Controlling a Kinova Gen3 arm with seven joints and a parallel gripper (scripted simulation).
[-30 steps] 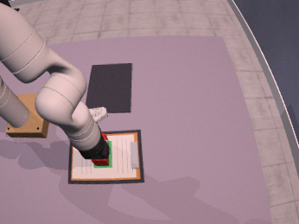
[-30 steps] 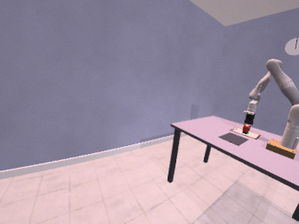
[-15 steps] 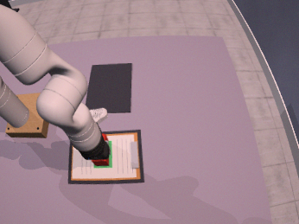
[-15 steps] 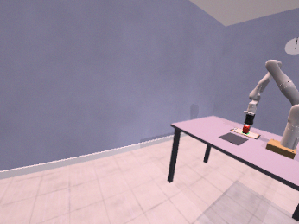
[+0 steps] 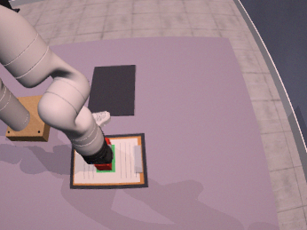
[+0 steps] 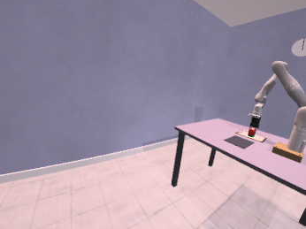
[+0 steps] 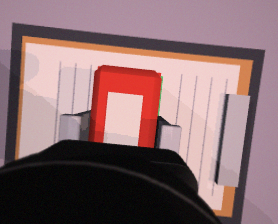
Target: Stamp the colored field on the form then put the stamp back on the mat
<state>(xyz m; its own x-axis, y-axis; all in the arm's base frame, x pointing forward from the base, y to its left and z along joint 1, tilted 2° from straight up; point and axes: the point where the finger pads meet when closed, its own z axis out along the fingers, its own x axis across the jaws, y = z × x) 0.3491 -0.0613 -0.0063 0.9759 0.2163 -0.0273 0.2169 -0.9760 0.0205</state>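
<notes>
1. From the wrist view, the gripper (image 7: 124,131) is closed on the red stamp (image 7: 126,105), one grey finger (image 7: 74,127) against each side of it. The stamp sits directly below the gripper, between the fingers, its pale rectangular face turned toward the camera.
2. Under the stamp lies the form (image 7: 195,105), a white sheet with thin ruled lines. A thin sliver of green shows at the stamp's right edge, so the stamp covers nearly all of the colored field (image 5: 112,160).
3. In the top view the green field appears as a narrow band along the stamp's right and lower sides. The stamp (image 5: 105,164) is mostly hidden by the dark wrist above it. Whether its base touches the paper cannot be told from these views.
4. The form rests on a clipboard (image 7: 18,90) with an orange board and a dark outer border. A grey clip (image 7: 233,140) sits at the board's right end in the wrist view, apart from the stamp.
5. Beyond the clipboard in the top view, a dark mat (image 5: 113,90) lies flat on the purple table (image 5: 200,116), near the clipboard but not touching it.
6. To the left, the arm stands on a tan base block (image 5: 37,134), well apart from the form.
7. In the exterior view, the arm (image 6: 283,81) reaches down over the table's far side with the stamp (image 6: 251,133) a small red spot beneath the gripper, a blue wall (image 6: 97,63) behind.
</notes>
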